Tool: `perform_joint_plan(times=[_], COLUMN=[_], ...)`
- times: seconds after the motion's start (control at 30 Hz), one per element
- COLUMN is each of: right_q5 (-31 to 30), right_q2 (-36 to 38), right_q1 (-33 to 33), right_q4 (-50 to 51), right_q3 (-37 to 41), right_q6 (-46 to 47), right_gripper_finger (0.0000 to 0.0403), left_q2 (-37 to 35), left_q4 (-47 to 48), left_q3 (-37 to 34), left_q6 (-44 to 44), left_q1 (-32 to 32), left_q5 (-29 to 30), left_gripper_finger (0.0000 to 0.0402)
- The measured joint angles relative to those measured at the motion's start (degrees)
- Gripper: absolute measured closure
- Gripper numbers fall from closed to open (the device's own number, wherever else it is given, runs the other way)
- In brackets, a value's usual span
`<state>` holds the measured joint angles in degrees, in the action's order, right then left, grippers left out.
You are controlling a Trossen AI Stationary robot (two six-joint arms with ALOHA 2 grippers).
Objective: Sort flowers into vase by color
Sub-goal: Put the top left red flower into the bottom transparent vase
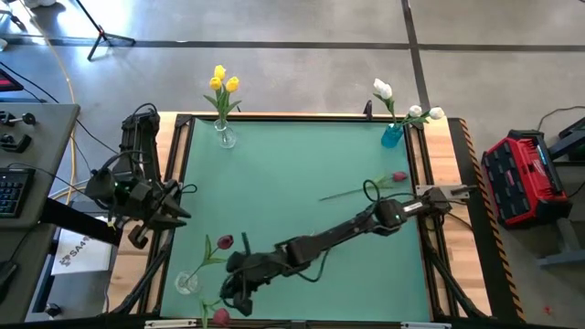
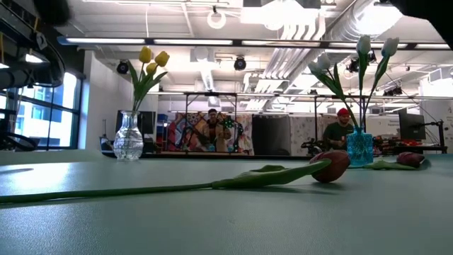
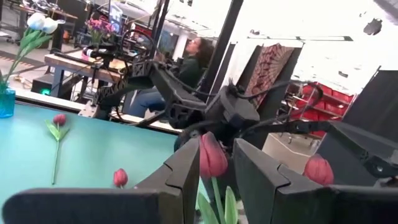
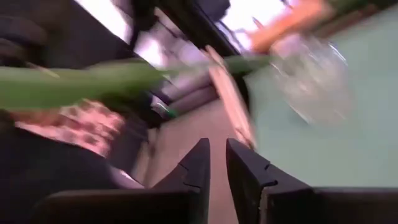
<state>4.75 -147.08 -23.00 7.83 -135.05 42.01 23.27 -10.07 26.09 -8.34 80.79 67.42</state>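
Teal table (image 1: pixel 302 174); right gripper (image 1: pixel 239 294) hides tulip stem.

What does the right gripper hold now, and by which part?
Nothing, it seems. The right gripper looks empty in its wrist view; the green stem passes beyond it.

- The table top (image 1: pixel 302 183) is showing a flat mint green, edged by pale wood.
- Yellow tulips (image 1: pixel 222 80) are standing in a clear glass vase (image 1: pixel 225 137).
- White tulips (image 1: pixel 383 90) are sitting in a bright blue vase (image 1: pixel 392 135).
- A dark red tulip (image 2: pixel 330 166) is lying on its green stem.
- A red-and-black case (image 1: pixel 526 178) is sitting on the grey floor.
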Motion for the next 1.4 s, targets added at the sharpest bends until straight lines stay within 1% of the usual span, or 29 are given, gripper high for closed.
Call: perform_joint_plan(times=[0.07, 0.13, 0.17, 0.3, 0.37, 0.5, 0.6, 0.77, 0.8, 0.9, 0.97, 1.0, 1.17, 1.23, 1.33, 1.4], right_q5=[1.83, 2.66, 2.84, 4.97, 5.39, 5.79, 5.64, 9.38, 9.76, 10.13, 10.51, 10.63, 10.92, 12.02, 13.41, 13.74], right_q2=[0.27, 0.48, 0.48, 0.56, 0.72, 0.67, 0.67, 0.61, 0.61, 0.59, 0.59, 0.59, 0.59, 0.61, 0.61, 0.61], right_q1=[0.69, 1.38, 1.76, 2.65, 2.63, 2.30, 1.74, 1.30, 1.21, 0.85, 0.64, 0.51, -0.13, -0.26, -0.63, -0.99], right_q4=[-9.95, -15.33, -16.15, -12.66, -10.33, -6.32, -4.11, -7.22, -7.17, -7.30, -9.26, -10.46, -18.55, -20.83, -21.47, -19.45], right_q3=[2.36, 3.24, 3.11, 0.17, -0.08, 0.12, 0.11, 0.13, 0.13, 0.21, 0.22, 0.20, 0.20, 0.16, 0.16, 0.16], right_q6=[1.10, 2.06, 2.35, 1.28, 1.04, 2.05, 2.71, 4.11, 4.37, 5.53, 5.92, 5.94, 6.65, 7.66, 9.25, 9.38], right_gripper_finger=[0.0369, 0.0372, 0.0374, 0.0375, 0.0375, 0.0375, 0.0375, 0.0375, 0.0375, 0.0375, 0.0375, 0.0375, 0.0375, 0.0375, 0.0375, 0.0375], left_q2=[0.00, 0.02, 0.02, 0.00, 0.02, 0.00, 0.02, 0.02, 0.02, 0.02, 0.32, 0.51, 0.57, 0.57, 0.57, 0.57], left_q4=[0.00, 0.11, 0.05, 0.15, 0.27, 1.97, 5.73, 12.48, 13.18, 13.78, 13.98, 14.70, 21.07, 22.39, 22.77, 22.77], left_q3=[0.00, 0.00, 0.00, 0.00, 0.00, 0.01, 0.02, 0.02, 0.02, 0.02, 0.02, 0.02, 0.02, 0.02, 0.02, 0.02], left_q6=[0.00, 0.00, 0.00, 0.02, -0.10, -3.07, -6.27, -12.69, -13.67, -14.97, -15.02, -15.04, -18.21, -19.77, -21.08, -21.20], left_q1=[0.00, 0.00, 0.00, 0.00, 0.00, 0.00, 0.00, -0.02, -0.02, -0.02, 0.00, 0.00, -0.04, -0.18, -0.17, -0.17], left_q5=[-0.22, -0.66, -0.76, -0.83, -0.83, -0.85, -2.06, -2.77, -3.64, -9.31, -13.70, -14.88, -15.30, -15.31, -15.43, -15.81], left_gripper_finger=[0.0314, 0.0314, 0.0314, 0.0314, 0.0314, 0.0314, 0.0314, 0.0314, 0.0314, 0.0314, 0.0315, 0.0317, 0.0330, 0.0334, 0.0339, 0.0341])
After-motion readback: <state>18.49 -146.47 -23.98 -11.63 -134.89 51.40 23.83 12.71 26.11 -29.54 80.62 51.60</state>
